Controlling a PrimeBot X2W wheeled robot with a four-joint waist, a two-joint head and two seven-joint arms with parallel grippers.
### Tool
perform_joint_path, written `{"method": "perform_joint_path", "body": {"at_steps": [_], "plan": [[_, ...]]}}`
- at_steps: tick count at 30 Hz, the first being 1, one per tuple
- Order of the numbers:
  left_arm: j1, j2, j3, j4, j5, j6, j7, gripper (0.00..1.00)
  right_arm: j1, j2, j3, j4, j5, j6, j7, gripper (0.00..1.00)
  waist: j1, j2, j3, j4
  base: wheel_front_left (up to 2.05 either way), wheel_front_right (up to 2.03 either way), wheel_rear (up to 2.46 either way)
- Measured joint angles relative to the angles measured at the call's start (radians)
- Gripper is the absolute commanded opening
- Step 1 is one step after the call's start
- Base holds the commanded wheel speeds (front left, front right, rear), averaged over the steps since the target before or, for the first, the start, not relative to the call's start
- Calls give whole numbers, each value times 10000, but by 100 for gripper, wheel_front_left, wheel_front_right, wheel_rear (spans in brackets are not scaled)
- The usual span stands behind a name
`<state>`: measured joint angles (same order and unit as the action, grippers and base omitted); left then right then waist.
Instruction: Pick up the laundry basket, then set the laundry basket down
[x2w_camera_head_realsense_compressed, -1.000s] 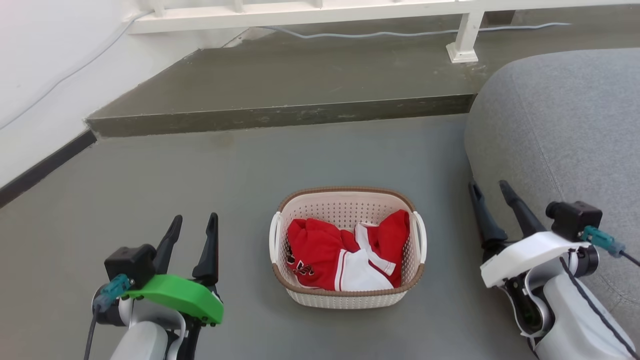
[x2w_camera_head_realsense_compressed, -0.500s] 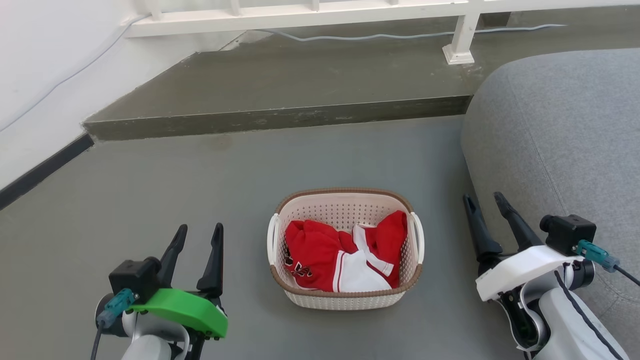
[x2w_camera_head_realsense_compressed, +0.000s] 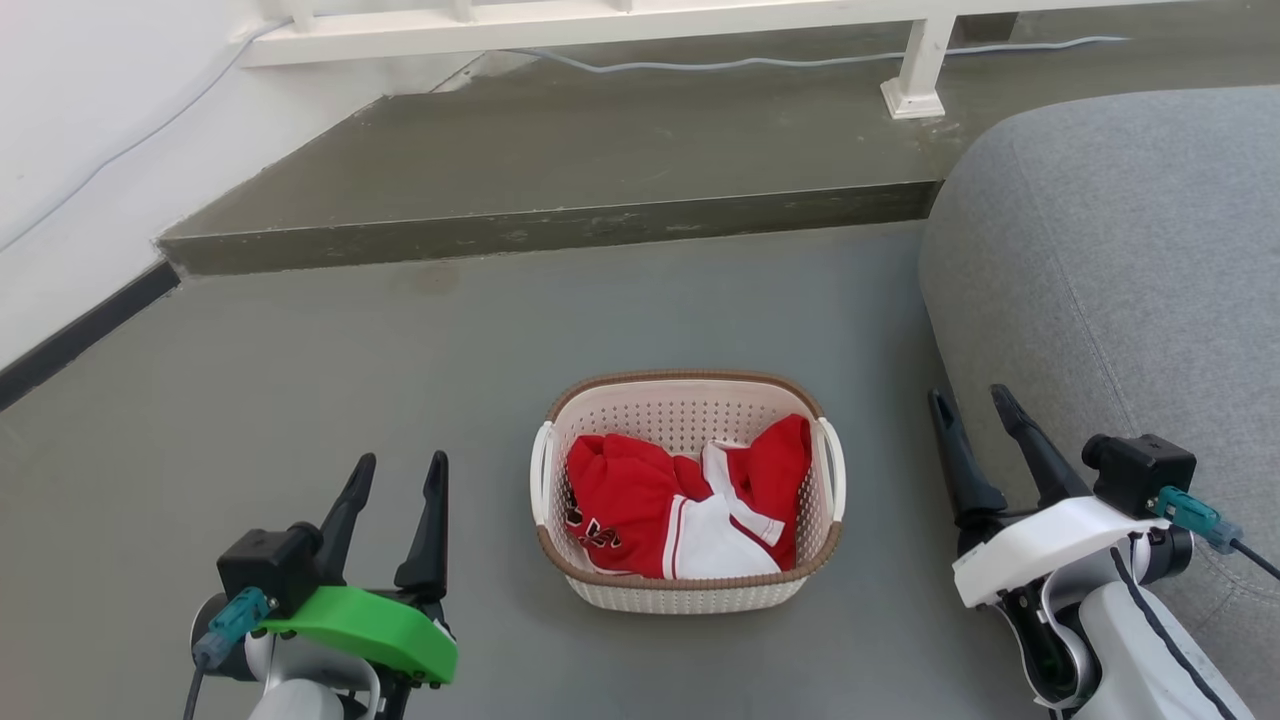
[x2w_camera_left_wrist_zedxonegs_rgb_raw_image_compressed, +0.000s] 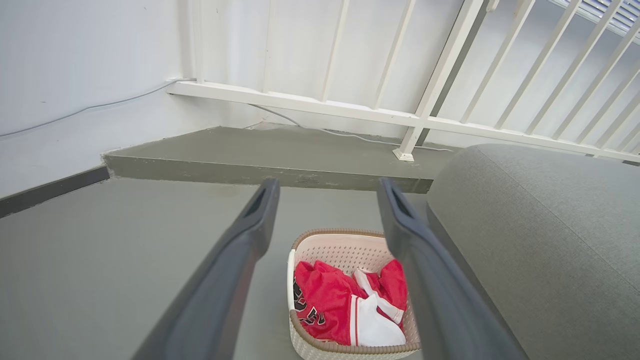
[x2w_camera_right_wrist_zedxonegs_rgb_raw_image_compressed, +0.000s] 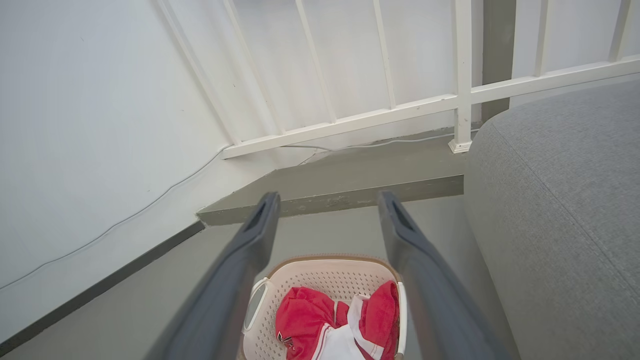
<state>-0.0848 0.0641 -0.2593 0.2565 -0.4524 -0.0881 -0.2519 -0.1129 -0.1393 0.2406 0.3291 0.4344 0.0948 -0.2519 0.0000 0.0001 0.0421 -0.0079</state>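
Observation:
The cream laundry basket (x2w_camera_head_realsense_compressed: 690, 398) with a brown rim and white side handles stands on the grey floor, holding red and white clothes. It also appears low in the left wrist view (x2w_camera_left_wrist_zedxonegs_rgb_raw_image_compressed: 340, 245) and the right wrist view (x2w_camera_right_wrist_zedxonegs_rgb_raw_image_compressed: 325, 272). My left gripper (x2w_camera_head_realsense_compressed: 400, 470) is open, to the basket's left and clear of it. My right gripper (x2w_camera_head_realsense_compressed: 972, 402) is open too, to the basket's right, beside the grey sofa. Neither touches the basket.
A grey sofa (x2w_camera_head_realsense_compressed: 1130, 270) fills the right side, close to my right arm. A raised concrete step (x2w_camera_head_realsense_compressed: 550, 228) runs across behind the basket, with a white railing (x2w_camera_head_realsense_compressed: 600, 22) and a cable beyond. A white wall (x2w_camera_head_realsense_compressed: 70, 150) stands at the left.
The head camera has shifted a little, so the whole scene sits slightly differently. Both grippers show lower in view than a second ago, still open. The basket stays on the floor.

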Motion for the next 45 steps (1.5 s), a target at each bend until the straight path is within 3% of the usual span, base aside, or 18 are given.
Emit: {"method": "perform_joint_path", "body": {"at_steps": [10, 11, 20, 45], "plan": [[84, -88, 71, -54, 184, -98, 0, 100, 24, 65, -127, -92, -138, 19, 0, 100, 0, 0, 44, -8, 0, 0, 0], [86, -98, 69, -56, 182, -98, 0, 0, 25, 69, -136, -98, -150, 19, 0, 0, 0, 0, 43, -10, 0, 0, 0], [341, -184, -21, 499, 40, -96, 48, 0, 530, 288, -109, 383, 25, 15, 35, 0, 0, 0, 36, -11, 0, 0, 0], [341, -198, 642, 397, -2709, -96, 769, 0, 528, 439, -909, 274, 2708, 19, 869, 0, 0, 0, -67, 10, 0, 0, 0]]}}
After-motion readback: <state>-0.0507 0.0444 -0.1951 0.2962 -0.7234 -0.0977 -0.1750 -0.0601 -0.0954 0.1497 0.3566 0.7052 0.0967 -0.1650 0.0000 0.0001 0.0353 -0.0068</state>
